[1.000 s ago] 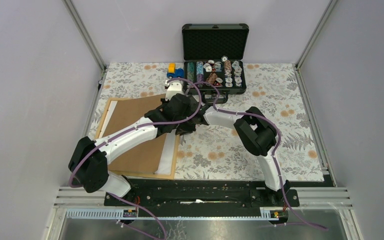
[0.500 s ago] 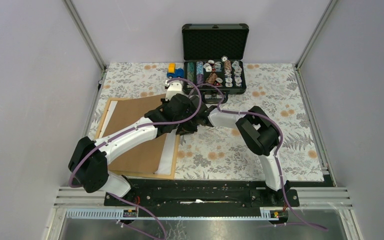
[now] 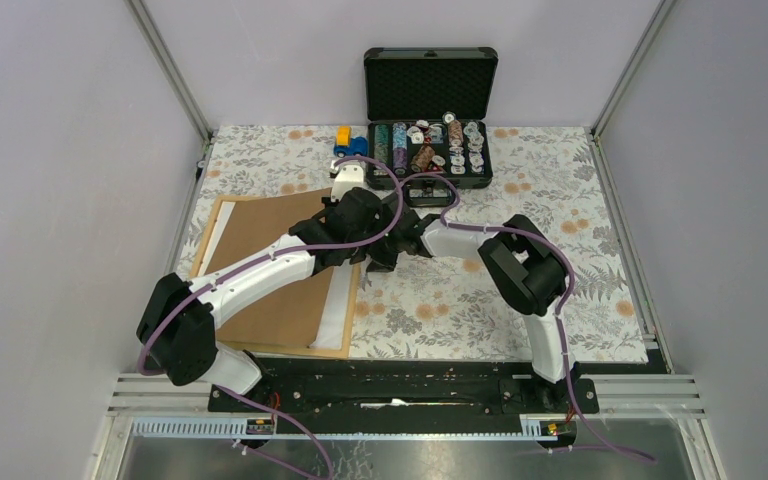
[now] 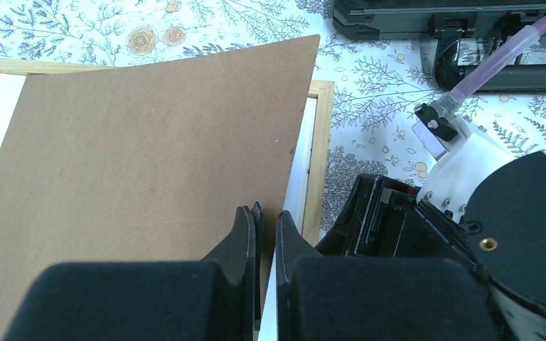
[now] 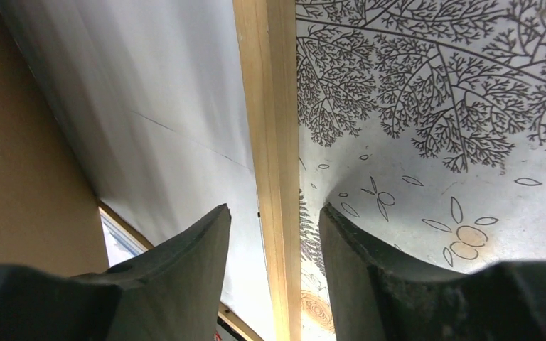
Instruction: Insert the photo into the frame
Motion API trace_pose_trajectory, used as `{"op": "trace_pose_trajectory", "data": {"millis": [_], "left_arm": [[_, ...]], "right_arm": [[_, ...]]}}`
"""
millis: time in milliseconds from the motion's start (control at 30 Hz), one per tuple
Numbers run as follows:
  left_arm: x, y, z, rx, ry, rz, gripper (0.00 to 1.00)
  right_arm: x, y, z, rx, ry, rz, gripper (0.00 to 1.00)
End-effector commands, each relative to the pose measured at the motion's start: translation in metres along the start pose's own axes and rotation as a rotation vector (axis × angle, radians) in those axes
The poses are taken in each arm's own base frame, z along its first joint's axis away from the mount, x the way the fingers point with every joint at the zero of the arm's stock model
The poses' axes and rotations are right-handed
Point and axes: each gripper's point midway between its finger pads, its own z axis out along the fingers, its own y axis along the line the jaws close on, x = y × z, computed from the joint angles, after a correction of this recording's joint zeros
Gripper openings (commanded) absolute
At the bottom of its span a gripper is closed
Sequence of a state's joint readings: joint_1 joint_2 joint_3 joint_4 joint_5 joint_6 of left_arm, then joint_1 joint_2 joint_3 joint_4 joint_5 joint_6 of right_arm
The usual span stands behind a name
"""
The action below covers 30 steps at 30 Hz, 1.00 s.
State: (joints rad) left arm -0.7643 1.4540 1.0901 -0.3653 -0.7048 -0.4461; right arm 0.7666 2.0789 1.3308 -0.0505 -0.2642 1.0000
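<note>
Jaws of the right gripper, spread wider than a second ago, are seen straddling the right rail of the frame without clamping it; a release is judged. The left gripper is pinched on the board, raised over the frame. The photo, showing only white, lies inside the frame. Behind the frame, the open case is stocked with chips.

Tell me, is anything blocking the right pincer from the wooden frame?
Nothing visible. The right pincer stands open astride the frame, bare wood between its jaws. The brown board lies further over, pinched by the left pincer.
</note>
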Motion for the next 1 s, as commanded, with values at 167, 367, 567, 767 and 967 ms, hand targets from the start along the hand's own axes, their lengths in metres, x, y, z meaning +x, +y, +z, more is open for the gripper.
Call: {"op": "trace_pose_trajectory", "data": {"millis": [167,367,567,767,967], "left_arm": [[-0.028,-0.024,-0.009,0.11,-0.062,-0.204,0.0],[-0.031,-0.024,-0.01,0.111,-0.068,-0.206,0.0],[-0.03,-0.023,-0.01,0.11,-0.067,-0.206,0.0],[-0.03,-0.023,-0.01,0.108,-0.067,-0.206,0.0],[-0.029,-0.022,-0.01,0.105,-0.067,-0.207,0.0]], "right_arm": [[0.015,-0.029,0.016,0.189,-0.008,-0.057,0.52],[0.026,-0.035,0.018,0.221,0.015,-0.073,0.43],[0.035,-0.044,0.018,0.264,0.038,-0.101,0.43],[0.031,-0.053,0.018,0.338,0.034,-0.127,0.42],[0.031,-0.063,0.018,0.395,0.042,-0.122,0.32]]}}
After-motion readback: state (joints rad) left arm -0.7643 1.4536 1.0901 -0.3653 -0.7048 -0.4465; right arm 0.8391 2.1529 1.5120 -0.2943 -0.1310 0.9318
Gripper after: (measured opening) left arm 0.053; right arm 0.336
